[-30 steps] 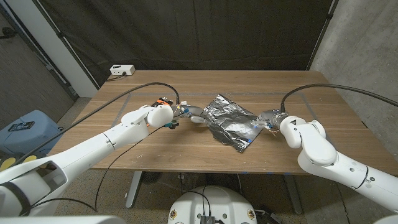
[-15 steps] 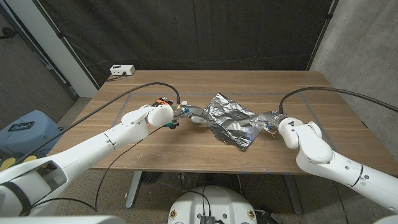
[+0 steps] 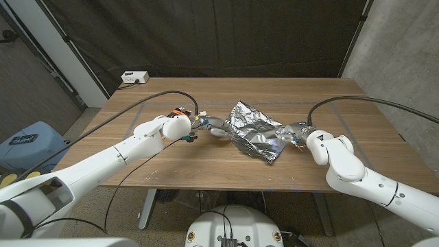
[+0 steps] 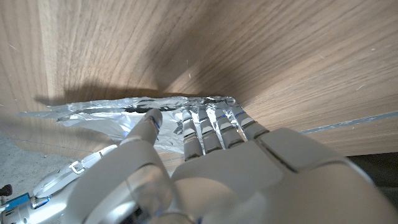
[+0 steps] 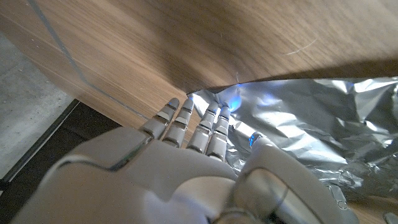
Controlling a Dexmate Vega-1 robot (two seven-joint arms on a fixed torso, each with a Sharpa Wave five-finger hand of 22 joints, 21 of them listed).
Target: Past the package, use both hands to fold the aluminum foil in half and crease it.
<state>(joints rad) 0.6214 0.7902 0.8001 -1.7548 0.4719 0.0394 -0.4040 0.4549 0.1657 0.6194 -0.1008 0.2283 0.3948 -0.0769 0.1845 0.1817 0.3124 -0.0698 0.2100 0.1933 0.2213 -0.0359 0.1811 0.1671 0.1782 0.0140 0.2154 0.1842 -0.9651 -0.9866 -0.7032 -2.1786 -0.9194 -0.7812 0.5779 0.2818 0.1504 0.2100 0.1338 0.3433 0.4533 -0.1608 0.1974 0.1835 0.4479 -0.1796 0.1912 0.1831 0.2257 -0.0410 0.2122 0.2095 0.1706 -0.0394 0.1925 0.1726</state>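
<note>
Mid-table on the wood-grain table (image 3: 137, 165): aluminum foil (image 3: 252, 130), crinkled, shiny, partly folded with a raised far edge. Left hand (image 3: 214, 127) pinches its left edge; right hand (image 3: 291, 133) grips its right corner. White box (image 3: 133, 77) at far-left edge.

White box (image 3: 134, 77) (cabled) on the table (image 3: 206, 161).
</note>
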